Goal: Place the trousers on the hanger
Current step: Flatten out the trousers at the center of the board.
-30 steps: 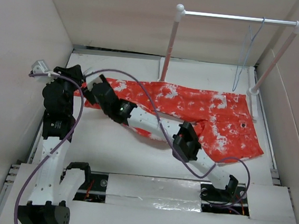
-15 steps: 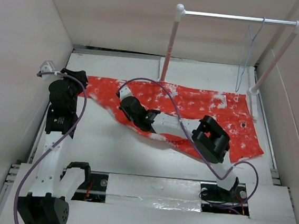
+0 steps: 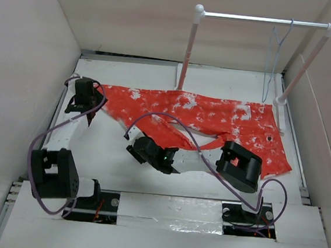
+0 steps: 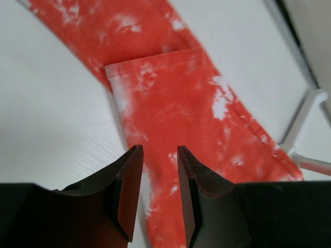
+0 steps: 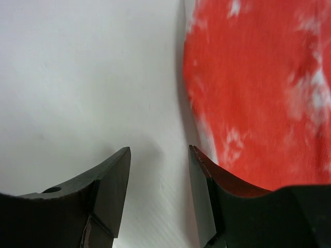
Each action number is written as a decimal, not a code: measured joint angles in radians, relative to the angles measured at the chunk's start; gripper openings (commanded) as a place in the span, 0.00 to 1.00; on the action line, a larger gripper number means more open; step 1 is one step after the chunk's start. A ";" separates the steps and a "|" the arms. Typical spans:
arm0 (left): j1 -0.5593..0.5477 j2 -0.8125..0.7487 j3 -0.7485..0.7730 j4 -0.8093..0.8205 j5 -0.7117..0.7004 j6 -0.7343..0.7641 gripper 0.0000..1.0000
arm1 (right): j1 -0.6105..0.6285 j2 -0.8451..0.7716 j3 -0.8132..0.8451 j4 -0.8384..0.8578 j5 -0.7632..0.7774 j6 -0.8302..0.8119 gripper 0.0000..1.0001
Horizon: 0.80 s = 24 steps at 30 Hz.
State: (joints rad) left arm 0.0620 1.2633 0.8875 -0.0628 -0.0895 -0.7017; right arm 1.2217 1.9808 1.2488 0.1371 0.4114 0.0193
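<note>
Trousers (image 3: 213, 120) lie spread flat on the tabletop (image 3: 109, 159) in front of the white rail stand (image 3: 263, 19). Their waist and small dark button (image 3: 268, 137) are near the stand's right post, and the legs run leftwards past its left post. I see the wire hanger (image 3: 266, 72) hooked on the stand's rail at its right end, apart from the cloth.

My left hand (image 3: 90, 104) sits over the leg cuffs, well left of the stand. In its wrist view, that hand (image 4: 159, 150) has its fingers a narrow gap apart, with orange fabric below them and nothing gripped.

My right hand (image 3: 136, 150) is lower, well in front of the stand's left post. Its fingers stand apart over bare tabletop just beside the trousers' edge (image 5: 159, 150).
</note>
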 measured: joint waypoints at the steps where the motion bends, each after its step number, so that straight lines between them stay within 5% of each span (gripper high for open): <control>1: 0.008 0.037 0.000 -0.006 0.009 -0.006 0.30 | 0.006 -0.012 -0.028 -0.002 0.005 0.006 0.54; 10: 0.058 0.285 0.011 -0.008 0.038 -0.035 0.30 | 0.068 -0.276 -0.225 0.008 0.087 0.058 0.53; 24: 0.055 0.457 0.050 0.077 0.038 -0.071 0.29 | 0.099 -0.526 -0.398 0.027 0.136 0.117 0.53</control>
State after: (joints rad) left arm 0.1173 1.7203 0.9379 0.0147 -0.0517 -0.7723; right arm 1.3205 1.4548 0.8509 0.1646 0.5472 0.1364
